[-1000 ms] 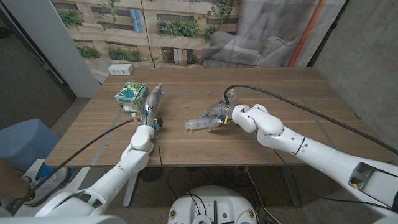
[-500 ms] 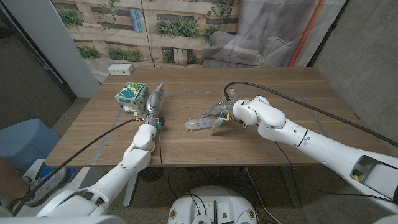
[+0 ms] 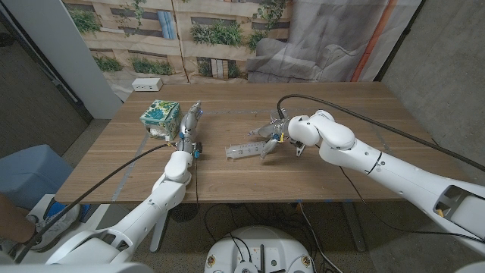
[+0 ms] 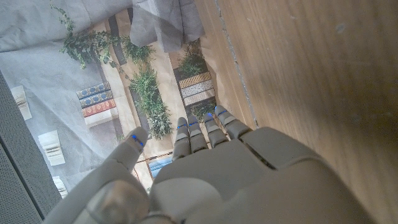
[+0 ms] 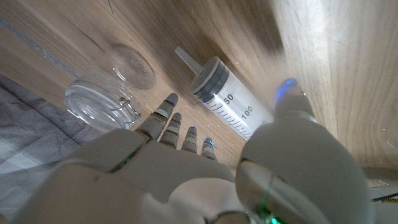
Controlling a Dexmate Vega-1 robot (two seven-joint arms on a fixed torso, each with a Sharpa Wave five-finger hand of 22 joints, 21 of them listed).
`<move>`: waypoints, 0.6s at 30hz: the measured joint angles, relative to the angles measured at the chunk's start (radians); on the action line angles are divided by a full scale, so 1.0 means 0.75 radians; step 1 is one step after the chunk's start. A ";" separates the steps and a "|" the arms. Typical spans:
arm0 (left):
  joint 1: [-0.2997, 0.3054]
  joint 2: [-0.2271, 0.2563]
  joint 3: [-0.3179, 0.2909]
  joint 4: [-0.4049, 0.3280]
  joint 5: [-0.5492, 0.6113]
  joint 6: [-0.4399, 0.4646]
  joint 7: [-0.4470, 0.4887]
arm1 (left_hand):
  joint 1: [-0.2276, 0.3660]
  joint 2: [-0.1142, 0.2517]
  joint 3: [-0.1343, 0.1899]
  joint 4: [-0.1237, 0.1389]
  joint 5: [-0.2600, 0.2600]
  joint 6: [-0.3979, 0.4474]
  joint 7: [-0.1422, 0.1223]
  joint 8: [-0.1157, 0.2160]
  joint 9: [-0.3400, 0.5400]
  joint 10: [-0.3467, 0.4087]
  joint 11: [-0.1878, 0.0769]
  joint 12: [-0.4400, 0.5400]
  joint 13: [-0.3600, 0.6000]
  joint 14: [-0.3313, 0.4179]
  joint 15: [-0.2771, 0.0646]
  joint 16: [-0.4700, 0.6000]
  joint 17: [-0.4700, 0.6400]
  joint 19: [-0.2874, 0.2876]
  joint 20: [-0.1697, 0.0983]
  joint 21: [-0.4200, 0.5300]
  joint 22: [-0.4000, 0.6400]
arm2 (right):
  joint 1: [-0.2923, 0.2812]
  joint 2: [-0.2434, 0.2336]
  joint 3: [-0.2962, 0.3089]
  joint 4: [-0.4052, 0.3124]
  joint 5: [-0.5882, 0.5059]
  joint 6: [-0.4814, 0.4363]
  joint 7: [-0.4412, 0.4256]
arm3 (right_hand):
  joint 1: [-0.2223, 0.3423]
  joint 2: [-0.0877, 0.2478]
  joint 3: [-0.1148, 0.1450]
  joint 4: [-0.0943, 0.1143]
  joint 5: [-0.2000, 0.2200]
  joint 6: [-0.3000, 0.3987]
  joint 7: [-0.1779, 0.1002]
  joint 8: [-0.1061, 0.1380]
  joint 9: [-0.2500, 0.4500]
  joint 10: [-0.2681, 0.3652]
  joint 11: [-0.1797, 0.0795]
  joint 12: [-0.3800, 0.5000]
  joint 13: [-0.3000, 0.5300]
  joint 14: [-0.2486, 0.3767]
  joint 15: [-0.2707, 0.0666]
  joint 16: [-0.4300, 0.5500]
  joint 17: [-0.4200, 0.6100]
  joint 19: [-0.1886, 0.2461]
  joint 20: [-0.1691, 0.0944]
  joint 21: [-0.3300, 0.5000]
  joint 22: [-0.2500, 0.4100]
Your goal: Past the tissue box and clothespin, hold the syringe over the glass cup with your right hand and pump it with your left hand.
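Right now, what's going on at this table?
The right hand is down at the syringe, which lies on the wooden table; the right wrist view shows its fingers on either side of the barrel, though the hand is open and not gripping it. The glass cup stands beside the syringe's tip. The left hand waits, holding nothing, next to the tissue box. No pumping has begun.

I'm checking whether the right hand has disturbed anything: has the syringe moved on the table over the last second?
No. The syringe lies in the same spot between the tissue box and the right hand.
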 measured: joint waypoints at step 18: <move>-0.012 -0.008 0.004 0.000 -0.004 0.022 0.005 | 0.000 0.000 0.011 0.000 0.000 0.000 0.000 0.000 0.000 0.000 0.000 0.000 0.000 0.000 0.000 0.000 0.000 0.000 0.000 0.000 0.000 | -0.134 -0.049 0.203 -0.050 0.325 0.023 -0.281 | -0.049 0.050 -0.009 0.023 -0.021 0.125 -0.002 0.038 0.000 0.093 -0.018 0.022 -0.006 0.050 -0.050 0.023 -0.023 0.070 -0.031 0.011 0.000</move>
